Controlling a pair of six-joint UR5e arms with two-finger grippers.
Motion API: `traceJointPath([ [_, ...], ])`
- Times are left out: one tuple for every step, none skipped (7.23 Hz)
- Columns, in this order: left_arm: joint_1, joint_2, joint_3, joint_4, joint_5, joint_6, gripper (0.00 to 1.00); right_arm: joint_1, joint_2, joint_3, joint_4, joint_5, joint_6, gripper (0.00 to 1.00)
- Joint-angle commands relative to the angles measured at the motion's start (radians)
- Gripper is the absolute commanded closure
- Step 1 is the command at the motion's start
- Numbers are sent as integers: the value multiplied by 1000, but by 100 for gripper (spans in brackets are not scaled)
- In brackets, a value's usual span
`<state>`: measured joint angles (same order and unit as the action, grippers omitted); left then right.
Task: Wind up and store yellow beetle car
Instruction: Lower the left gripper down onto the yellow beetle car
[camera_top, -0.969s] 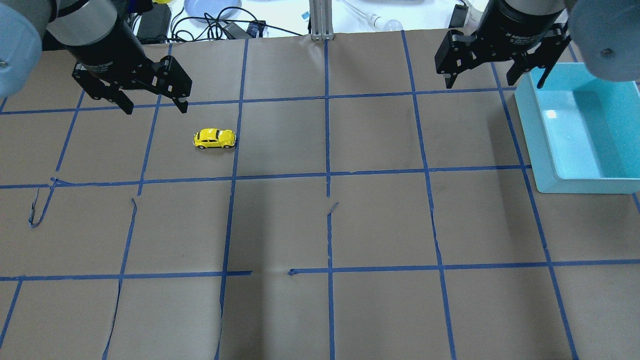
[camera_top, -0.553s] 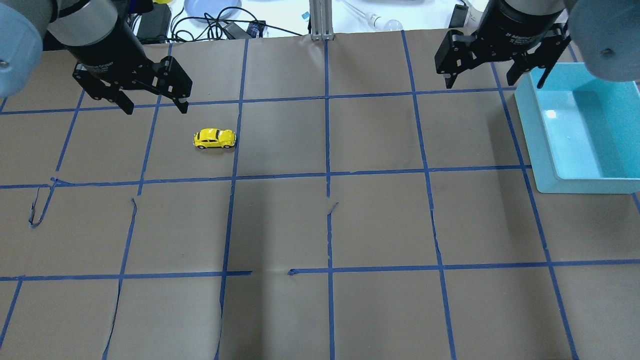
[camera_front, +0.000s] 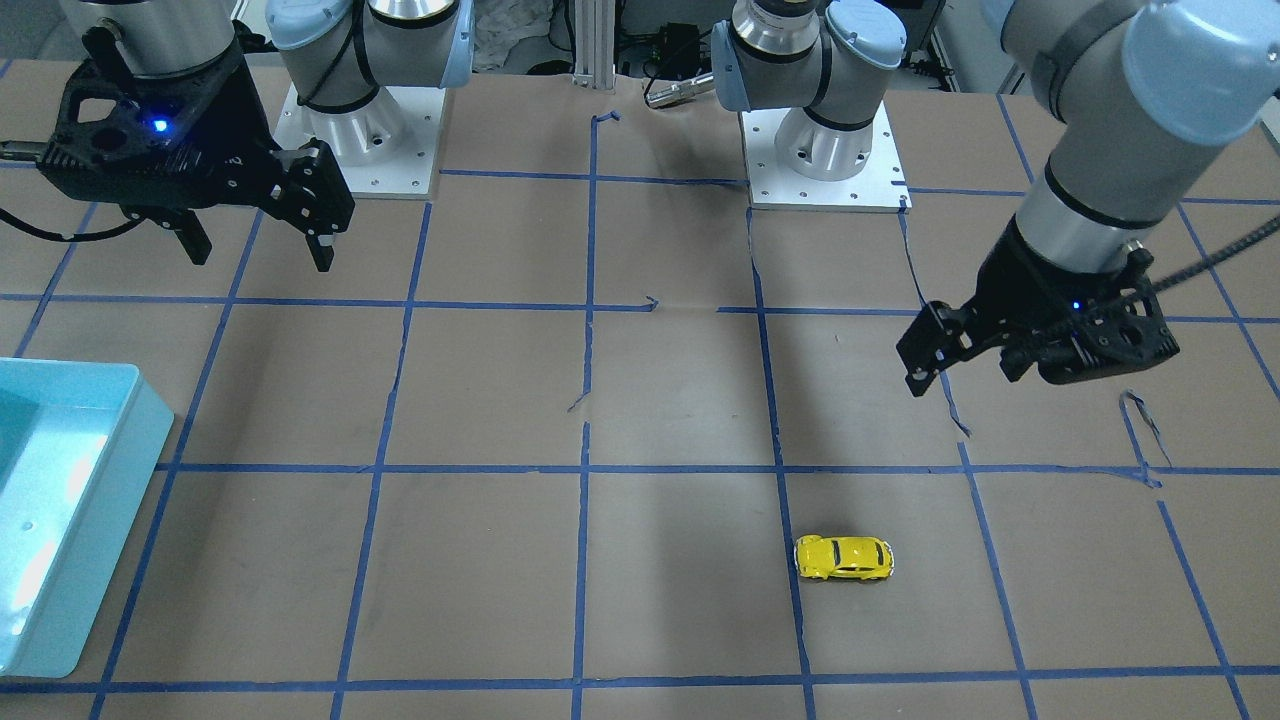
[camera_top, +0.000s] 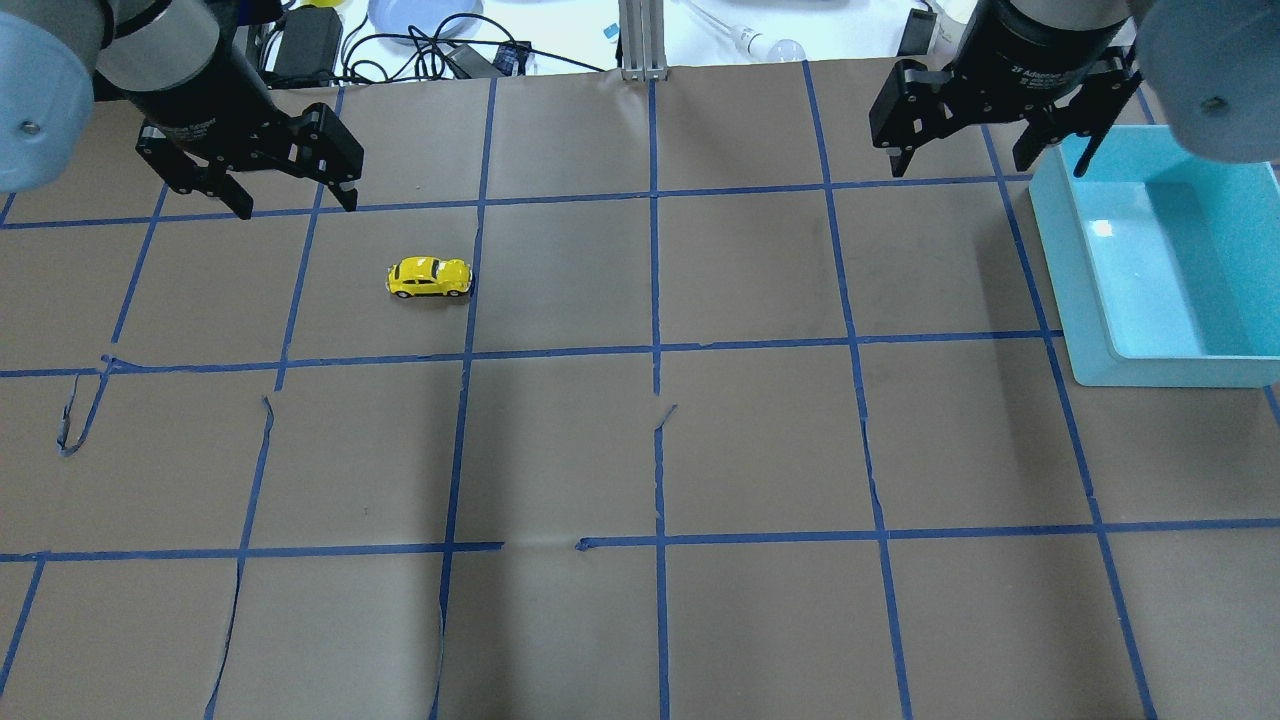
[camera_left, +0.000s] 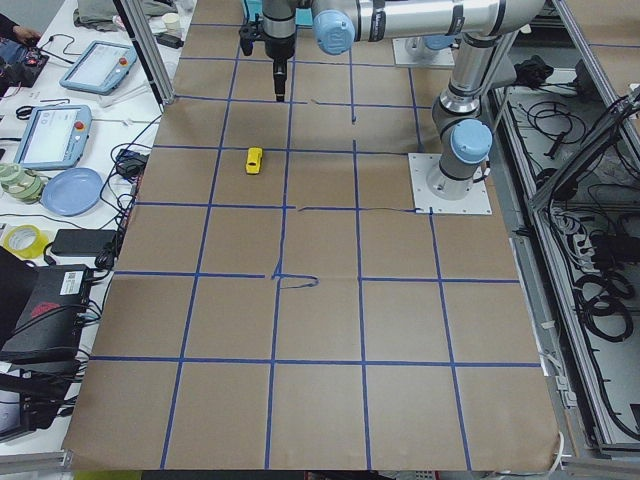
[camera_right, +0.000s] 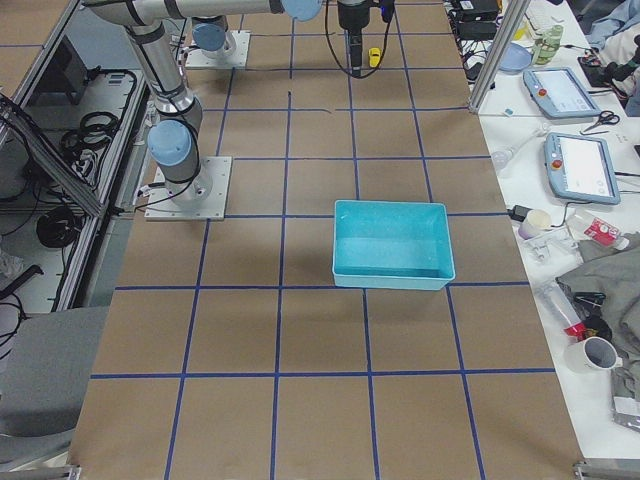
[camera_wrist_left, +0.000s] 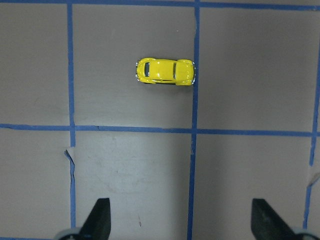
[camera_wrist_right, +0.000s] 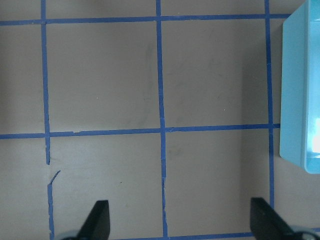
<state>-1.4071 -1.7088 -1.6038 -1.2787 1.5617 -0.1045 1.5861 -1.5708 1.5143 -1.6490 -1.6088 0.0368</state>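
The yellow beetle car (camera_top: 429, 278) stands on its wheels on the brown taped table, side-on, left of centre. It also shows in the front view (camera_front: 844, 558), the left side view (camera_left: 254, 160), the right side view (camera_right: 374, 57) and the left wrist view (camera_wrist_left: 165, 72). My left gripper (camera_top: 297, 208) is open and empty, hovering short of the car; its wrist view shows the gripper (camera_wrist_left: 181, 220) apart from the car. My right gripper (camera_top: 988, 170) is open and empty, by the far left corner of the teal bin (camera_top: 1090, 300).
The teal bin (camera_front: 110, 520) sits at the table's right side and holds nothing that I can see. Cables, a plate (camera_top: 420, 15) and a metal post (camera_top: 640, 40) lie past the far edge. Blue tape lines grid the paper, torn in places.
My left gripper has shifted a little left and toward the far edge, down toward the car. The car, the bin and the right arm have not moved.
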Motion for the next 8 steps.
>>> traceJointPath([
  [14, -58, -71, 152, 0, -434, 0, 0, 0, 0, 0, 0, 0, 0],
  [13, -86, -77, 160, -9, -677, 0, 0, 0, 0, -2, 1, 0, 0],
  [14, -122, -77, 162, -12, -886, 0, -1, 0, 0, 0, 0, 0, 0],
  [14, -164, -74, 179, -15, -1037, 0, 0, 0, 0, 0, 0, 0, 0],
  [14, -210, -71, 211, -22, -1057, 0, 0, 0, 1, -2, 1, 0, 0],
  [14, -251, -61, 225, -63, -1149, 0, 0, 0, 0, -2, 0, 0, 0],
  [11, -297, -62, 296, -74, -1272, 0, 0, 0, 0, -2, 0, 0, 0],
  [7, -328, -61, 376, -77, -1305, 0, 0, 0, 0, -2, 1, 0, 0],
])
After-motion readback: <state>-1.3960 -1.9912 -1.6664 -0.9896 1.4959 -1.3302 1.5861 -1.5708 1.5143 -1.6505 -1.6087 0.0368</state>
